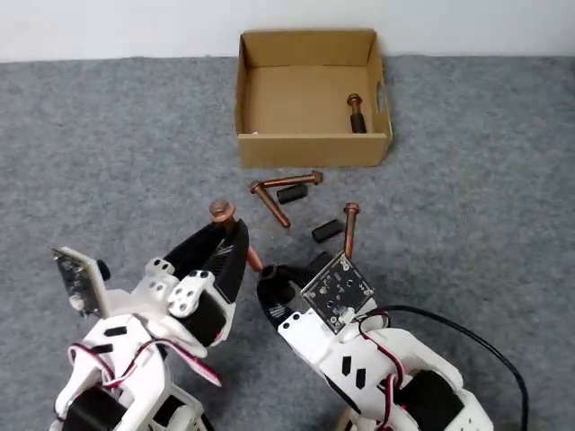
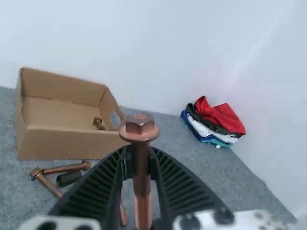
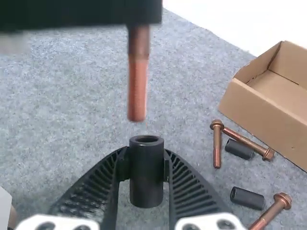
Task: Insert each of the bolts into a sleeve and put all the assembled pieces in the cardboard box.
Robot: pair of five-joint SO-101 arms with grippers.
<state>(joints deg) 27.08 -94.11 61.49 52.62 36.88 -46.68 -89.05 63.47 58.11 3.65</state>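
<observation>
The left gripper's [image 2: 139,160] fingers clamp a copper bolt [image 2: 139,132] upright, head up, its tip hanging just above the black sleeve [image 3: 146,175] that the right gripper's [image 3: 145,155] fingers hold upright. On the gray carpet [image 1: 467,180] near the cardboard box [image 1: 310,149] lie 3 loose bolts [image 1: 288,180] and 2 spare sleeves [image 1: 327,230]. 1 assembled piece [image 1: 356,114] lies inside the box.

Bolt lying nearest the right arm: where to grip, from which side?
Grip the bolt mid-shank from above, jaws across it: it lies flat on the carpet, head toward the box. Keep clear of the sleeve close beside it.
</observation>
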